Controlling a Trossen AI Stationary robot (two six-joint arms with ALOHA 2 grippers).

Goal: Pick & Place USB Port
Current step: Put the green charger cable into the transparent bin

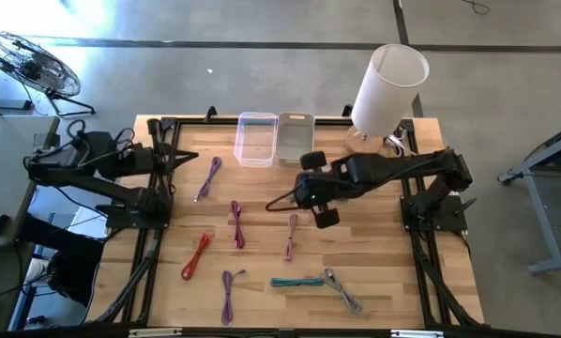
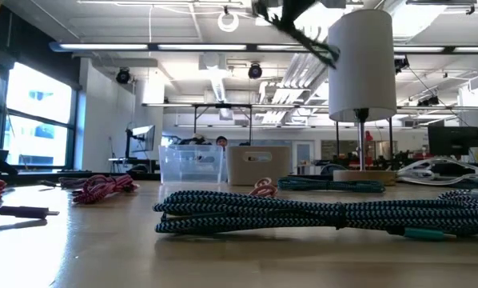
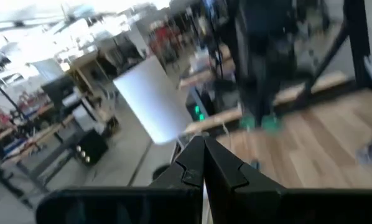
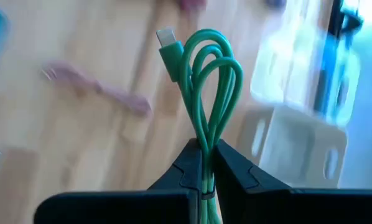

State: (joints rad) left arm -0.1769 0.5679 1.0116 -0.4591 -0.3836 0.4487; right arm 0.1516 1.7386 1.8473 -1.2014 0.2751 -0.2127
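A green USB cable (image 4: 206, 81), coiled into loops with its plug (image 4: 167, 40) at the far end of the bundle, is held by my right gripper (image 4: 206, 163), which is shut on it. In the high view that gripper (image 1: 295, 197) hangs above the table's middle and the cable (image 1: 275, 203) sticks out toward the left. A clear box (image 1: 255, 138) and a greyish bin (image 1: 295, 138) lie at the far edge. My left gripper (image 3: 203, 163) is shut with nothing in it, drawn back at the table's left (image 1: 185, 156). My right gripper pinches the bundle of green loops (image 4: 206, 142) between its two fingers, several strands together. The fingers slant down from the table's right side, and the loops and the plug stick out past the fingertips. The cable is lifted clear of the table.
Several coiled cables lie on the wooden top: purple (image 1: 208, 176), magenta (image 1: 236, 225), pink (image 1: 291, 235), red (image 1: 196, 255), teal (image 1: 297, 282), grey (image 1: 341, 289). A white lamp (image 1: 388, 89) stands at the far right corner.
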